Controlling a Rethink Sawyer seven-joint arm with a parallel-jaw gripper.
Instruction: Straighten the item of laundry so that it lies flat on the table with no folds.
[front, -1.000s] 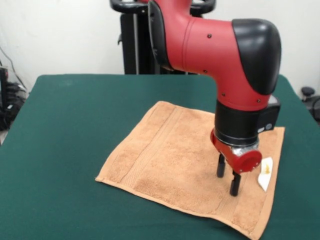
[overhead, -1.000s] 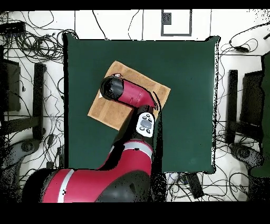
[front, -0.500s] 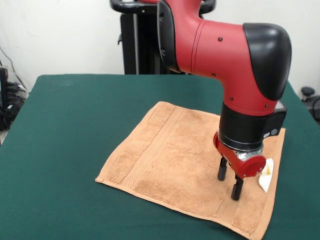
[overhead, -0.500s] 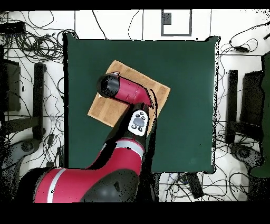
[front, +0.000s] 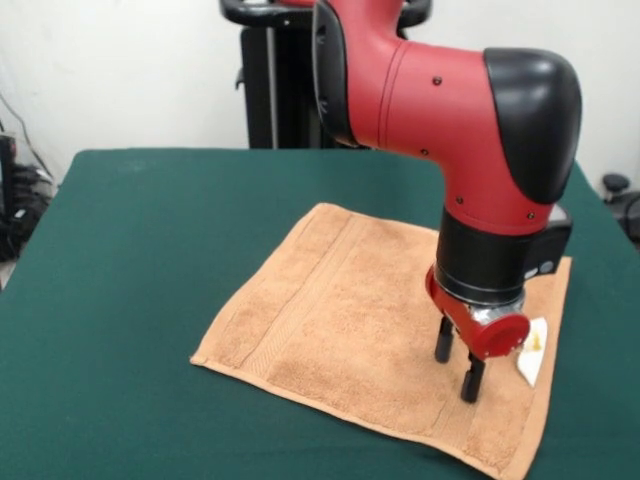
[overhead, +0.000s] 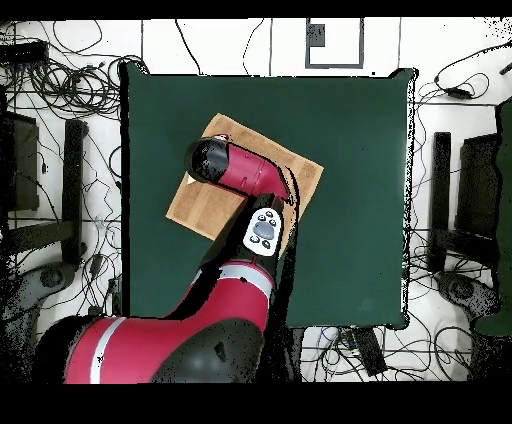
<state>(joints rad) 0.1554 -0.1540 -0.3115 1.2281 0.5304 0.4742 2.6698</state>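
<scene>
The orange-tan towel (front: 340, 310) lies spread on the green table (front: 130, 260), its banded border along the near left side. The near right corner runs off the picture's bottom edge. A small white label (front: 533, 352) sticks out at its right edge. My gripper (front: 456, 375) points straight down over the towel's right part, just left of the label. It is open, with two black fingers (front: 442, 342) apart and their tips at or just above the cloth. In the overhead view the towel (overhead: 300, 165) shows partly, and the red arm (overhead: 240, 175) covers the gripper.
The black pedestal (front: 275, 80) stands behind the table's far edge. Green cloth (overhead: 360, 120) stretches wide on all sides of the towel. Cables and stands (overhead: 60, 90) ring the table on the floor.
The arm and gripper shifted slightly to the right over the towel during the first half second, then held nearly still. The towel looks unchanged.
</scene>
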